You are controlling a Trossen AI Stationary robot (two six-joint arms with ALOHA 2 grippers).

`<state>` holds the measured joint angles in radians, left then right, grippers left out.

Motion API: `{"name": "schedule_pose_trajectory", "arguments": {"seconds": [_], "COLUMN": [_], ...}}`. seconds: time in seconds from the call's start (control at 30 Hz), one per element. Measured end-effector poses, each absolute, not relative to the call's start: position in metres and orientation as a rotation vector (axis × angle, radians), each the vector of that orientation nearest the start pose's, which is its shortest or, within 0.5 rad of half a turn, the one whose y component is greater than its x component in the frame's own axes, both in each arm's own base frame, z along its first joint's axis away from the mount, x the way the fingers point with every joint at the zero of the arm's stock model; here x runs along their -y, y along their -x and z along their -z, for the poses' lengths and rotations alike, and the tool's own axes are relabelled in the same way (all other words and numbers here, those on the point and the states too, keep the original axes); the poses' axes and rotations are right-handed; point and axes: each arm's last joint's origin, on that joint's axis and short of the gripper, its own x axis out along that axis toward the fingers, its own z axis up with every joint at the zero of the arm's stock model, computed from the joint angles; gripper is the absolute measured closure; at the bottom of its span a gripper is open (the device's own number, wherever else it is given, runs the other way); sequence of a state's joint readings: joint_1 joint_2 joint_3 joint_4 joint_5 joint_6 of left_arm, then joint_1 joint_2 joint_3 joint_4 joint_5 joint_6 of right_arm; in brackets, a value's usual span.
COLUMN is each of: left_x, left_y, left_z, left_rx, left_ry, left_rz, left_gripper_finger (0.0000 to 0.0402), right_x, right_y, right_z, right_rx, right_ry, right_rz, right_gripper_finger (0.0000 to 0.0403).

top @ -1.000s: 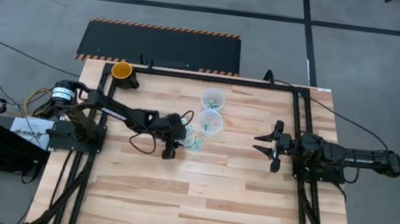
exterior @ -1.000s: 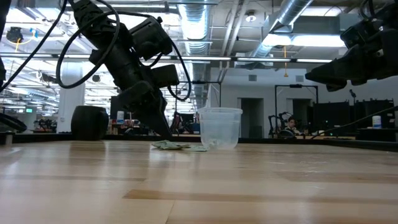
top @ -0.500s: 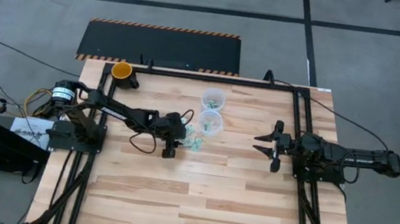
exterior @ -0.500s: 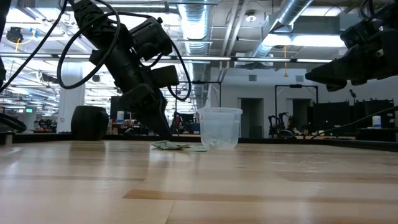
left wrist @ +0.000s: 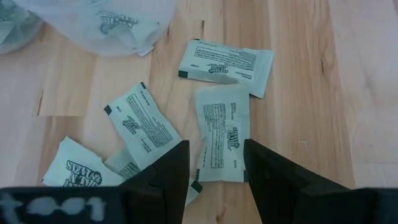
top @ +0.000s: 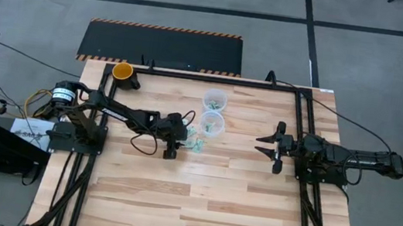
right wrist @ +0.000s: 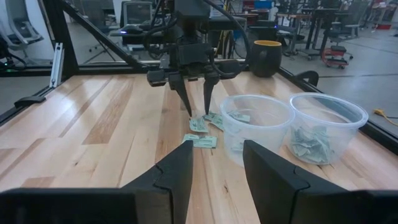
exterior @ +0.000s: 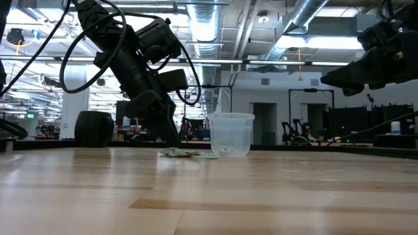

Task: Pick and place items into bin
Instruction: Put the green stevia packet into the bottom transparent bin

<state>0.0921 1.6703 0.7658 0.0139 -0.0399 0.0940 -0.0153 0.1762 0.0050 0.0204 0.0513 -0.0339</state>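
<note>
table [top: 198,198]: pale wood planks under me, smooth with a soft sheen, grain and seams plain in my left wrist view
packets [left wrist: 222,132]: thin flat sachets, white and green, matt, printed in dark ink, slightly crinkled
near cup [right wrist: 257,127]: clear plastic, glossy, thin-walled, see-through to the packets inside
far cup [right wrist: 328,127]: the same clear glossy plastic
my left gripper [left wrist: 214,167]: dark fingers, matt, hard-looking, standing apart over a packet
my right gripper [right wrist: 217,163]: dark matt fingers, smooth faces, standing apart
mug [right wrist: 268,57]: dark glossy outside, yellow inside
frame rails [top: 304,130]: black, metal-looking, dull finish
</note>
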Motion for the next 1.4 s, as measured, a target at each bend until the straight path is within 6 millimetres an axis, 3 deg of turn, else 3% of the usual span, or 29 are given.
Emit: {"name": "schedule_pose_trajectory", "arguments": {"seconds": [0.43, 0.67, 0.93, 1.1, 1.3, 1.4], "left_x": [-0.029, -0.03, -0.034, -0.034, -0.034, -0.028], "left_y": [-0.306, -0.324, -0.323, -0.322, -0.322, -0.322], "left_z": [-0.129, -0.116, -0.115, -0.114, -0.114, -0.116], "left_rx": [-0.913, -0.922, -0.944, -0.959, -0.961, -0.95], "left_ry": [-0.054, -0.023, 0.022, 0.04, 0.047, 0.018], "left_rz": [-0.073, -0.014, -0.013, -0.017, -0.012, 0.01], "left_gripper_finger": [0.0259, 0.0259, 0.0264, 0.0302, 0.0387, 0.0393], "right_x": [0.003, 0.003, 0.003, 0.003, 0.003, 0.003], "right_y": [-0.107, -0.108, -0.108, -0.108, -0.108, -0.108], "right_z": [-0.153, -0.153, -0.152, -0.152, -0.152, -0.152], "right_rx": [-0.152, -0.151, -0.16, -0.16, -0.16, -0.16], "right_ry": [0.037, 0.037, 0.037, 0.037, 0.037, 0.037], "right_rz": [0.064, 0.063, 0.063, 0.064, 0.064, 0.064], "right_gripper_finger": [0.0268, 0.027, 0.027, 0.0268, 0.027, 0.0269]}}
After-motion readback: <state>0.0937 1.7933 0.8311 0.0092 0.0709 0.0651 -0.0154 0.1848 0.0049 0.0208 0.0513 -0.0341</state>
